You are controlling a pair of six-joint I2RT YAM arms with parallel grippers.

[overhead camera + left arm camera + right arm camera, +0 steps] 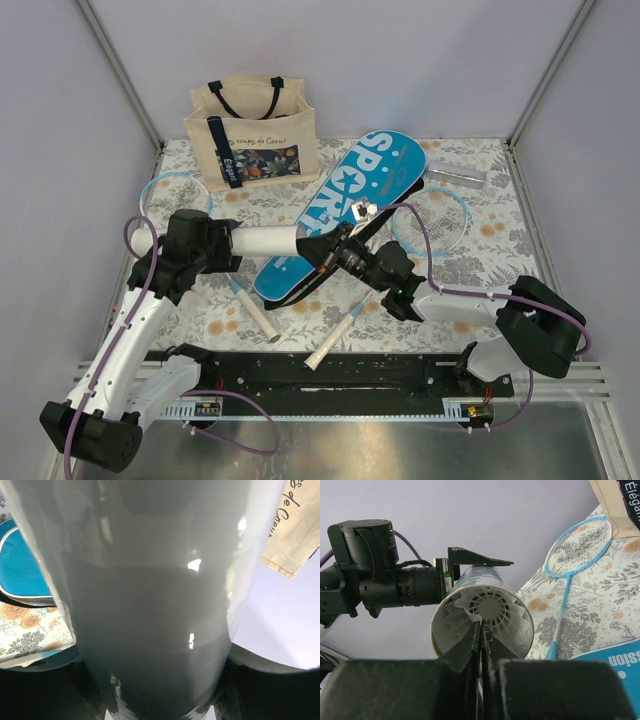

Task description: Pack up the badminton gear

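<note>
top external view: a table covered in a floral cloth (480, 250). the left gripper (232, 241), left of centre in the frame, is clamped around a white tube (268, 240) and holds it lying sideways above the cloth, its open end pointing right. the right gripper (322, 250), at the centre of the frame, meets that open end.

a blue case (365, 190) lettered sport lies diagonally from the centre towards the upper right, partly under both grippers. one racket (252, 312) has its light-blue head at the left edge of the cloth and its white handle at lower centre. a second racket (335, 340) has its head at the right, just beside the case, and its handle at lower centre, near the first handle but not touching it. a beige tote (255, 130) with black straps stands upright at the top of the frame. a silvery oblong object (455, 175), too small to identify, lies at the upper right.

right wrist view: a white shuttlecock (492, 607) sits inside the tube's mouth, skirt facing out. the right gripper's jaws are pressed together, tips at the skirt; whether they pinch it i cannot tell.

left wrist view: the tube fills the frame.
</note>
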